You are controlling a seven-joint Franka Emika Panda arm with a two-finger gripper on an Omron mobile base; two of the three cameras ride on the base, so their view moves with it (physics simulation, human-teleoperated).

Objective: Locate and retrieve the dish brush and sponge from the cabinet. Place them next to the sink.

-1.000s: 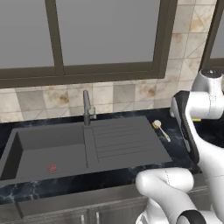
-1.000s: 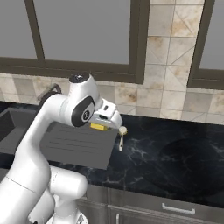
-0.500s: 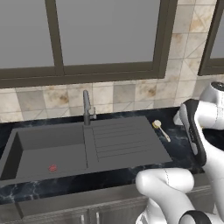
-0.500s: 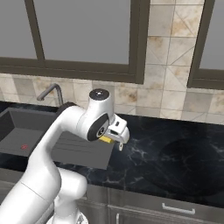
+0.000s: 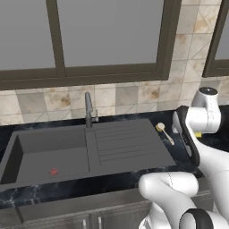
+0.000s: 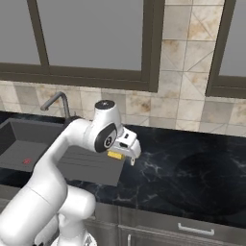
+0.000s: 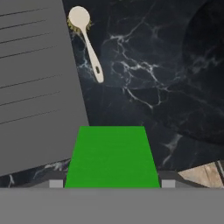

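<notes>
My gripper (image 6: 123,155) is shut on the sponge (image 6: 114,154), which fills the low middle of the hand view as a green block (image 7: 111,157) between the fingertips, with its yellow layer showing from the side. It hangs well above the black counter, right of the sink (image 6: 29,144). The dish brush (image 7: 87,41) lies flat on the counter beside the drainboard (image 7: 35,78), yellow bristles at the far end. From the left base view the dish brush (image 5: 164,133) rests just right of the sink (image 5: 125,143), near the arm. Cabinet fronts are in view below the counter.
A grey faucet (image 5: 89,109) stands behind the basin, under dark-framed windows. Black marble counter (image 6: 192,168) stretches to the right of the sink. Drawer fronts with a handle (image 6: 194,229) run below the counter edge.
The arm has folded lower and the gripper has come down toward the counter with the sponge in it. From the right base, it now covers the brush. The brush has not moved.
</notes>
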